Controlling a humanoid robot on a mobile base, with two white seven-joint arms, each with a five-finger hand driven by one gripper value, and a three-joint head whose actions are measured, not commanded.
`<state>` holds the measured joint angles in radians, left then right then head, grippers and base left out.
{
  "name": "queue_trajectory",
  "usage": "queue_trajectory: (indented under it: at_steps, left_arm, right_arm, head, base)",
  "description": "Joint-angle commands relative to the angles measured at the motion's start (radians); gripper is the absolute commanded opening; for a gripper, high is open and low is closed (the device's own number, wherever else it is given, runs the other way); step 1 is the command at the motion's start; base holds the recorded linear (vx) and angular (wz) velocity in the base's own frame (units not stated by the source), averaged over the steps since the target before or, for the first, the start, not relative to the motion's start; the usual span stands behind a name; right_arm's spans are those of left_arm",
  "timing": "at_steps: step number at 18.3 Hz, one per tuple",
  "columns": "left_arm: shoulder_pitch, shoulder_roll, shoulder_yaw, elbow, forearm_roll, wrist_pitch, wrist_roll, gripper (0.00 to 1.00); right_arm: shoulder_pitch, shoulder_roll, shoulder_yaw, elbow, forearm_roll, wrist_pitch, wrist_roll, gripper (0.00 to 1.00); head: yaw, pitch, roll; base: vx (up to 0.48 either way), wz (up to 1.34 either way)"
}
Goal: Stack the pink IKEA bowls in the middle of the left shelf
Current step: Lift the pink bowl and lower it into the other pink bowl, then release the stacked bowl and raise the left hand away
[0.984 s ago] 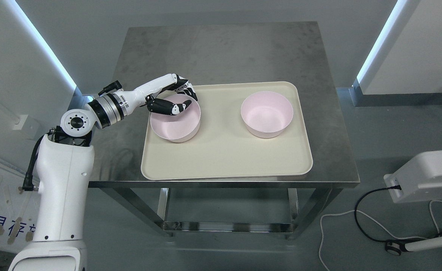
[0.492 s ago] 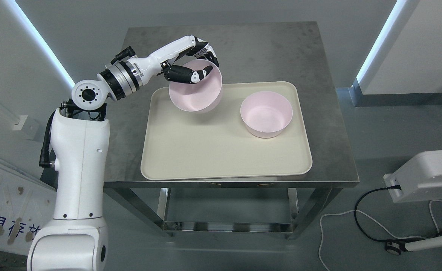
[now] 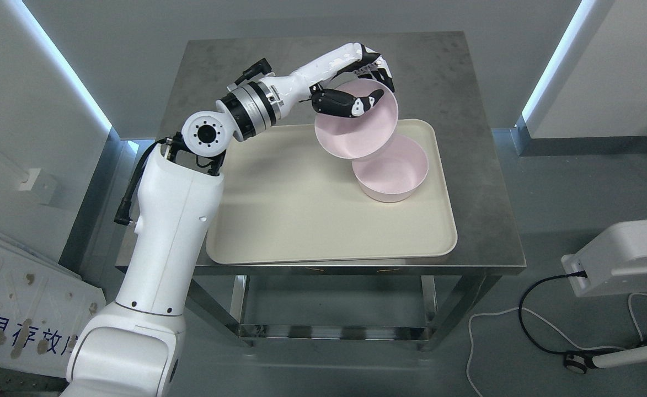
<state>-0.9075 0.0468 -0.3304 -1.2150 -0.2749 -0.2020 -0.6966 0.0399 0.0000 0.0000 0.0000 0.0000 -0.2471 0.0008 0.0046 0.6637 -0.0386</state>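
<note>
My left hand (image 3: 368, 88) grips the far rim of a pink bowl (image 3: 353, 129), thumb inside and fingers outside. That bowl hangs tilted in the air, above the tray's far right part. Its lower edge overlaps the far-left rim of a second pink bowl (image 3: 395, 175), which stands upright on the right side of the cream tray (image 3: 301, 220). Whether the two bowls touch I cannot tell. The right arm does not show.
The tray lies on a steel table (image 3: 483, 182) with bare metal behind and to the right of it. A white device (image 3: 621, 259) with a black cable stands on the floor at the right. White panels lean at the lower left.
My left hand has lifted the pink bowl off the tray's left side and carried it up and rightward until it hangs over the second bowl. The second bowl has stayed put.
</note>
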Motion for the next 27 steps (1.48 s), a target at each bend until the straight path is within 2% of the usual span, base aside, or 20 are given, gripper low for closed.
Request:
queue_trajectory:
  at_steps: [1, 5, 16, 24, 25, 26, 27]
  left_arm:
    - [-0.010, -0.029, -0.271, 0.089, -0.016, -0.017, 0.035, 0.02]
    - [-0.011, -0.029, -0.202, 0.123, -0.075, -0.048, 0.028, 0.03]
    - [-0.071, -0.029, -0.067, 0.199, -0.082, -0.071, 0.026, 0.03]
    - [-0.027, -0.029, -0.072, 0.201, -0.092, -0.106, -0.004, 0.03]
    - [-0.024, -0.029, -0.062, 0.201, -0.092, -0.108, -0.004, 0.06]
    - [-0.025, -0.029, -0.056, 0.201, -0.092, -0.108, -0.003, 0.21]
    - [-0.028, -0.029, -0.038, 0.201, -0.092, -0.108, 0.003, 0.51]
  right_arm:
    - [0.000, -0.017, -0.005, -0.017, -0.002, 0.000, -0.001, 1.00]
    - [0.000, -0.017, -0.005, -0.017, -0.002, 0.000, -0.001, 1.00]
    - [0.000, -0.017, -0.005, -0.017, -0.002, 0.000, -0.001, 1.00]
    - [0.000, -0.017, -0.005, -0.017, -0.002, 0.000, -0.001, 1.00]
    - [0.000, -0.017, -0.005, -0.017, -0.002, 0.000, -0.001, 1.00]
    - [0.000, -0.017, -0.005, -0.017, -0.002, 0.000, -0.001, 1.00]
    - [0.000, -0.017, -0.005, -0.017, -0.002, 0.000, -0.001, 1.00]
  head:
    - [0.0000, 0.000, 0.000]
    - [0.0000, 0.000, 0.000]
    - [0.0000, 0.000, 0.000]
    - [0.0000, 0.000, 0.000]
    - [0.0000, 0.000, 0.000]
    - [0.0000, 0.000, 0.000]
    - [0.0000, 0.000, 0.000]
  base:
    - [0.000, 0.00]
    - [0.000, 0.00]
    - [0.000, 0.00]
    - [0.000, 0.00]
    - [0.000, 0.00]
    - [0.000, 0.00]
    - [0.000, 0.00]
